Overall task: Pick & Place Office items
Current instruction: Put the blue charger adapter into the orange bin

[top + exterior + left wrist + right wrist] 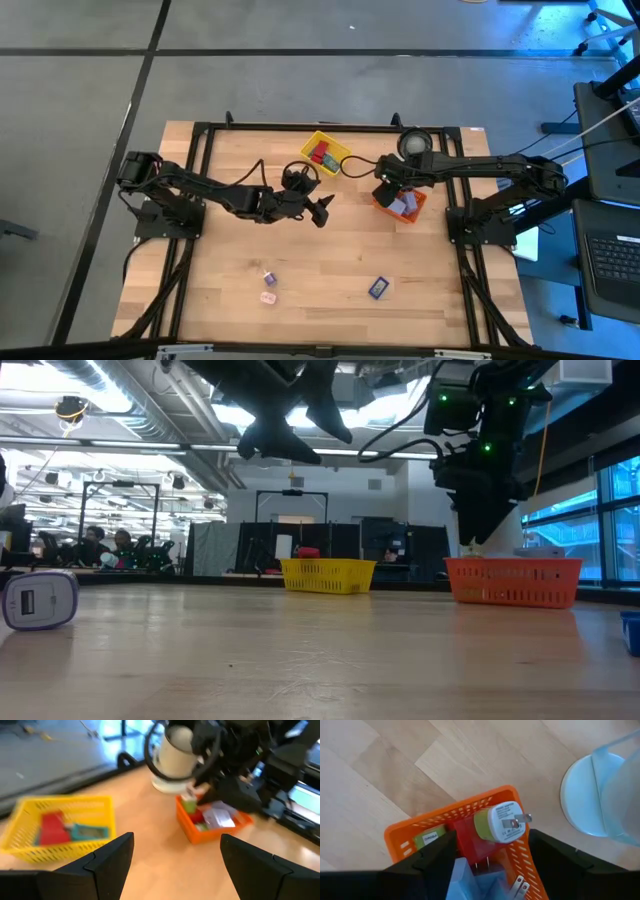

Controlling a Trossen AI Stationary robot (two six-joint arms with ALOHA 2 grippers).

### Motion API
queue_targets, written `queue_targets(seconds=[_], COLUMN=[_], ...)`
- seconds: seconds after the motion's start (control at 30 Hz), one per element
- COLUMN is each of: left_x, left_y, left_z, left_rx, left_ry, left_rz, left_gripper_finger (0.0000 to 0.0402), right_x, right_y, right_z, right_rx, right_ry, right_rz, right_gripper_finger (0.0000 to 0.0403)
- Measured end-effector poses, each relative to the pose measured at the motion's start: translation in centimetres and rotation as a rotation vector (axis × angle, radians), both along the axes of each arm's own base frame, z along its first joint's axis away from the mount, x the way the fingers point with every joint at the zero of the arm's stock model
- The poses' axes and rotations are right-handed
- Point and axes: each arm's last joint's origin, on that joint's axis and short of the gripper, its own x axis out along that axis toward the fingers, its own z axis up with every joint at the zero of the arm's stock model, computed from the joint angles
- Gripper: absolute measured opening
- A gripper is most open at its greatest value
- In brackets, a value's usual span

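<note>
My right gripper (386, 192) hangs open over the orange bin (402, 205). In the right wrist view its fingers (436, 855) stand either side of a green-and-white plug piece (501, 822), which lies on a red piece (470, 842) in the orange bin (402, 837). My left gripper (322, 210) is open above the table's middle, touching nothing. The yellow bin (325, 153) holds a red piece (51, 827) and a teal piece (89, 832). A lavender piece (268, 277), a pink piece (268, 297) and a dark blue piece (378, 288) lie on the near part of the table.
A see-through round container (413, 143) stands at the far edge, just behind the orange bin. The two bins sit side by side near the far edge. The black frame rails (200, 150) run along the table's left, right and far sides. Bare wood lies between the arms.
</note>
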Motion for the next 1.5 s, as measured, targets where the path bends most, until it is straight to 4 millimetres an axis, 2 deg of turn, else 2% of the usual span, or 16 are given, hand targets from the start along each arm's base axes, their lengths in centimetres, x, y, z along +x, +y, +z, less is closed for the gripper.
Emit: queue_targets(seconds=[0.17,0.3,0.4,0.53,0.67,0.83,0.93,1.13,1.3,1.5], left_x=[-0.2,-1.0,-2.0,-4.1,-6.3,-7.5,-7.8,-8.7,-8.9,-7.8], left_y=[-0.5,-1.8,-3.3,-6.4,-8.6,-10.0,-11.0,-13.0,-14.2,-14.2], left_z=[-0.9,-1.9,-2.8,-4.0,-4.7,-5.0,-5.0,-5.5,-7.2,-8.7], left_rx=[-0.143,-0.272,-0.426,-0.592,-0.675,-0.98,-1.082,-1.173,-1.221,-1.244], left_ry=[0.058,0.156,0.245,0.419,0.515,0.45,0.422,0.394,0.429,0.42], left_rz=[-0.111,-0.169,-0.189,-0.191,-0.066,0.248,0.312,0.43,0.547,0.569], left_gripper_finger=[0.0294,0.0294,0.0294,0.0294,0.0294,0.0294,0.0294,0.0294,0.0294,0.0294], right_x=[0.0,0.5,1.0,1.6,2.1,2.5,2.8,3.0,3.0,3.1], right_y=[0.0,0.0,0.0,-0.1,-0.2,-0.3,-0.4,-0.4,-0.4,-0.4], right_z=[0.2,1.1,2.3,3.8,4.9,5.7,5.9,6.0,6.0,6.0], right_rx=[0.002,0.027,0.03,0.02,-0.002,-0.022,-0.032,-0.034,-0.029,-0.038], right_ry=[0.01,-0.011,-0.042,-0.083,-0.119,-0.153,-0.183,-0.203,-0.202,-0.2], right_rz=[0.028,0.083,0.096,0.14,0.174,0.197,0.199,0.227,0.242,0.271], right_gripper_finger=[0.027,0.0274,0.0269,0.0264,0.0261,0.0261,0.0261,0.0261,0.0261,0.0261])
